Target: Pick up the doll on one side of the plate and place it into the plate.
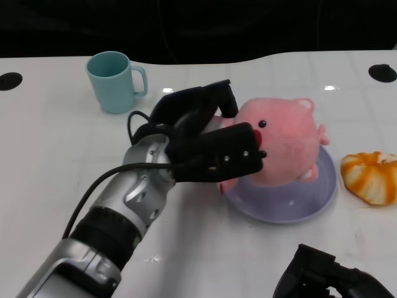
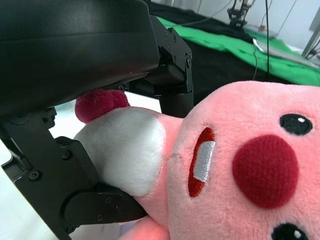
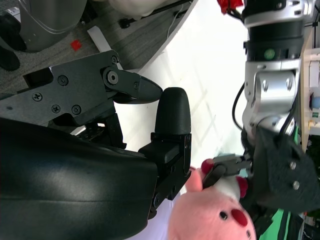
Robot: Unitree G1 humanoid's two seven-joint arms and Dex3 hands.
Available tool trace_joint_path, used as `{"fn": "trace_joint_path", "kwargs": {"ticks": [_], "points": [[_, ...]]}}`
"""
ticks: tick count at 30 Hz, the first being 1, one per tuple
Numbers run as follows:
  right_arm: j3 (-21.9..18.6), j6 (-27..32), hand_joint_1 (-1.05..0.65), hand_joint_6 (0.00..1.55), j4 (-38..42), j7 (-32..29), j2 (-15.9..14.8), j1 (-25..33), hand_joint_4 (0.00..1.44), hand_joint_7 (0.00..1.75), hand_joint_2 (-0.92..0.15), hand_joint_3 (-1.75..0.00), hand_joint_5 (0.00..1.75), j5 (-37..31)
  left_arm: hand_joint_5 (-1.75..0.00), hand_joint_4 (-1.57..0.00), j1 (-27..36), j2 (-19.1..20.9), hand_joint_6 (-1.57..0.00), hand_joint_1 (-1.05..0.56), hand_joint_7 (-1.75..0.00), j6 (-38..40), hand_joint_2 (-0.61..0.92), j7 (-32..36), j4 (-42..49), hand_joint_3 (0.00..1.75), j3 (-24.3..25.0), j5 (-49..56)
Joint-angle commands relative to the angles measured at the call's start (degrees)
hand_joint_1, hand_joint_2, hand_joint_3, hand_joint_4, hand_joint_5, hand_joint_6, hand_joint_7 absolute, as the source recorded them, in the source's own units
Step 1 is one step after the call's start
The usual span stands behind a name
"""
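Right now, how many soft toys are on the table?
1. The pink plush doll sits on the purple plate, with the left hand gripping it. The orange-and-white thing beside the plate may be another, but I cannot tell.

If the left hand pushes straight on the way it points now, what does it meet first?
The doll it already holds, so nothing lies between. Pushed further, the doll would likely slide across the plate toward the orange-and-white toy; depth is hard to judge.

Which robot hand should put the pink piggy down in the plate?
The left hand, probably. It already grips the pink doll, which sits over the purple plate, so it mostly needs to let go. The right hand is low at the table's near edge, holding nothing.
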Motion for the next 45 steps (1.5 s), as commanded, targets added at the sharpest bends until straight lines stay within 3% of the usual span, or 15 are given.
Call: {"fn": "trace_joint_path", "kwargs": {"ticks": [1, 9, 12, 13, 15, 16, 17, 18, 20, 22, 26, 29, 39, 44, 45], "points": [[0.1, -0.2, -0.23, 0.43, -1.0, -0.2, -0.4, 0.4, 0.62, 1.64, -0.88, -0.62, 1.75, 0.1, -1.75, -0.91, -4.0, -1.4, -0.70, -0.21, -1.75, 0.3, 0.45, 0.5, 3.4, 1.12, -0.7, 0.5], [0.6, 0.0, -0.24, 0.43, -1.2, -0.6, -0.2, 0.3, 0.62, 1.65, -0.89, -0.61, 1.75, 0.1, -1.75, -0.90, -8.4, -5.1, -0.71, -0.22, -1.75, -1.2, 0.49, 2.2, 11.6, 0.97, -1.3, -0.2], [0.8, 0.4, -0.25, 0.43, -1.5, -0.7, -0.3, 0.2, 0.62, 1.65, -0.89, -0.61, 1.75, 0.0, -1.75, -0.84, -10.0, -6.2, -0.76, -0.26, -1.27, -0.2, 0.64, 0.5, 13.4, 0.57, -0.4, -1.4], [0.8, 0.5, -0.25, 0.43, -1.6, -0.7, -0.3, 0.2, 0.62, 1.66, -0.89, -0.60, 1.75, 0.1, -1.67, -0.76, -10.7, -6.5, -0.82, -0.28, -0.93, 0.6, 0.72, -0.5, 14.0, 0.40, -0.2, -2.0], [0.9, 0.7, -0.25, 0.43, -1.8, -0.8, -0.2, 0.2, 0.62, 1.66, -0.89, -0.60, 1.75, 0.2, -1.54, -0.69, -12.0, -6.9, -0.88, -0.28, -0.52, 1.9, 0.83, -3.2, 14.9, 0.24, 0.0, -2.8], [0.9, 0.6, -0.24, 0.43, -1.8, -0.8, -0.2, 0.2, 0.62, 1.66, -0.89, -0.60, 1.75, 0.1, -1.52, -0.66, -12.4, -6.9, -0.82, -0.28, -0.34, 2.1, 0.88, -4.4, 15.1, 0.19, 0.0, -3.0], [1.0, 0.6, -0.23, 0.43, -1.8, -0.9, -0.3, 0.2, 0.63, 1.66, -0.89, -0.60, 1.75, 0.0, -1.51, -0.64, -12.7, -6.7, -0.80, -0.28, -0.26, 2.2, 0.90, -6.0, 14.8, 0.16, -0.2, -3.2], [1.0, 0.6, -0.23, 0.43, -1.9, -0.9, -0.3, 0.2, 0.63, 1.66, -0.89, -0.60, 1.75, -0.1, -1.41, -0.50, -12.7, -6.4, -0.71, -0.33, -0.18, 2.3, 0.91, -7.2, 14.5, 0.17, -0.4, -3.3], [1.1, 0.6, -0.23, 0.43, -1.9, -0.9, -0.3, 0.2, 0.63, 1.66, -0.88, -0.61, 1.75, -0.2, -0.95, -0.28, -12.7, -5.6, -0.52, -0.45, -0.06, 2.3, 0.92, -9.8, 13.5, 0.23, -1.2, -3.0], [1.0, 0.5, -0.24, 0.43, -1.9, -0.9, -0.3, 0.2, 0.63, 1.66, -0.88, -0.60, 1.75, -0.1, -0.55, -0.18, -12.6, -4.9, -0.36, -0.57, -0.01, 2.2, 0.92, -11.5, 12.4, 0.29, -1.8, -2.6], [0.5, 0.7, -0.23, 0.43, -1.7, -0.7, -0.5, 0.0, 0.62, 1.66, -0.89, -0.61, 1.75, 0.3, -0.33, -0.02, -12.2, -2.8, -0.19, -0.82, 0.00, 1.9, 0.92, -14.1, 10.0, 0.44, -4.9, 0.0], [0.2, 0.5, -0.22, 0.43, -1.4, -0.6, -0.5, -0.2, 0.62, 1.66, -0.88, -0.61, 1.75, 0.4, -0.21, 0.00, -11.3, -1.2, -0.16, -0.92, 0.00, 1.6, 0.92, -16.8, 7.4, 0.51, -6.0, 0.7], [-0.6, 0.3, -0.22, 0.43, -0.6, -0.4, -0.3, -0.6, 0.63, 1.66, -0.88, -0.61, 1.75, 0.9, -0.06, -0.01, -4.6, 5.8, -0.09, -0.97, 0.00, 3.2, 0.92, -23.9, -9.9, 0.53, -5.5, 0.2], [-1.1, 0.2, -0.23, 0.44, -0.1, -0.3, -0.4, -1.0, 0.63, 1.66, -0.88, -0.61, 1.75, 1.3, -0.14, -0.08, 0.5, 7.9, -0.14, -0.88, -0.03, 3.9, 0.92, -25.9, -18.2, 0.45, -1.1, -4.5], [-1.2, 0.5, -0.23, 0.44, -0.1, -0.3, -0.4, -1.1, 0.63, 1.66, -0.88, -0.61, 1.75, 1.5, -0.28, -0.04, 1.7, 8.3, -0.15, -0.86, -0.04, 4.2, 0.92, -26.6, -19.9, 0.45, -0.3, -5.6]]}}
